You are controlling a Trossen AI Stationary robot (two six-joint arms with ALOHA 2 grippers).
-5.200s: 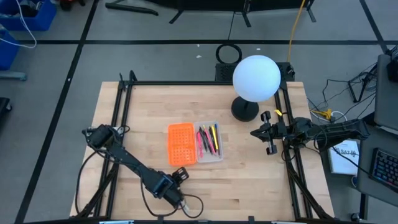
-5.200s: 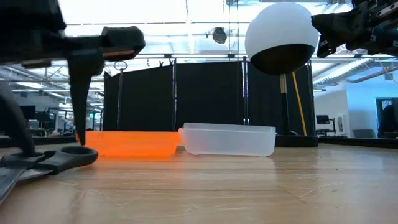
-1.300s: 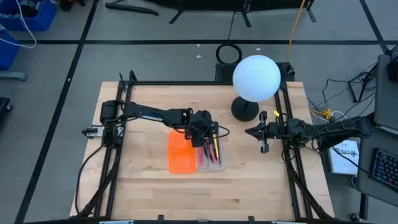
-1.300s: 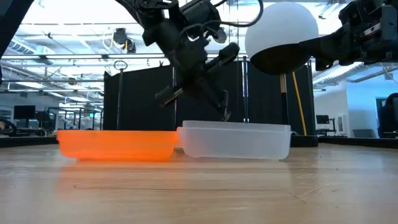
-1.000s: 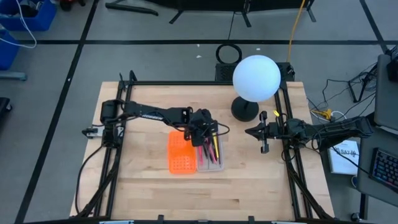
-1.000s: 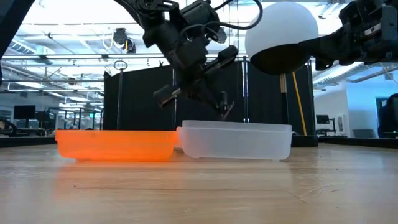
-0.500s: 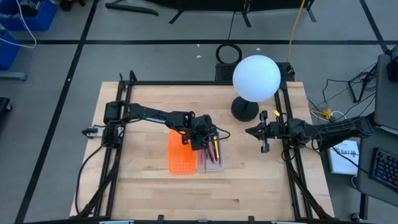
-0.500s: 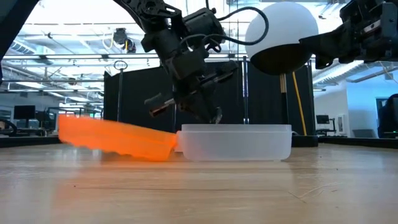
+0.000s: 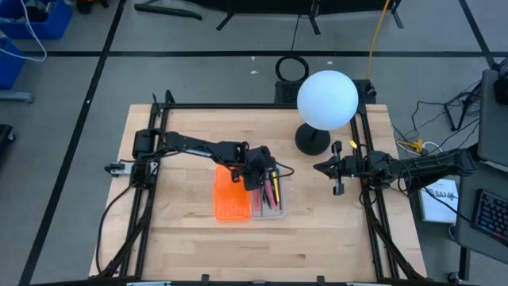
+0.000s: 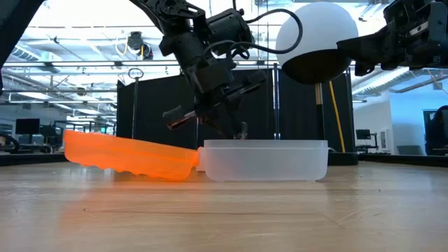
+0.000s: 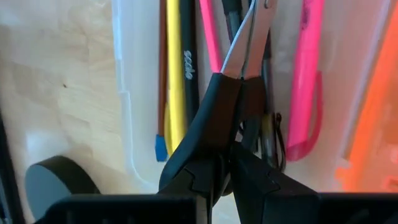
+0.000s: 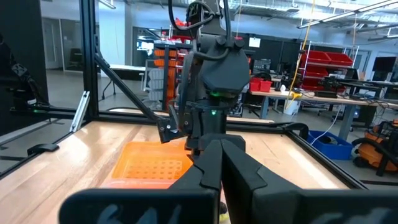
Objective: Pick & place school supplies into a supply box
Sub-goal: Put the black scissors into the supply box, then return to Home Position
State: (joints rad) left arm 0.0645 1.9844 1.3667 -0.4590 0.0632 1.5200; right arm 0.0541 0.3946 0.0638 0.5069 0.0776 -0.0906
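Left wrist view: scissors (image 11: pixel 249 37) pinched in left hand (image 11: pixel 227 102) above tray (image 11: pixel 124 112).

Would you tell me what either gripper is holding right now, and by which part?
The left gripper holds the scissors by their black handles, blades pointing into the tray. The right gripper holds nothing.

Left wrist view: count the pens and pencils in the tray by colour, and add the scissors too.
pink pens: 2
yellow pencil: 1
black pens: 2
reddish-brown pencil: 1
scissors: 1
Total: 7
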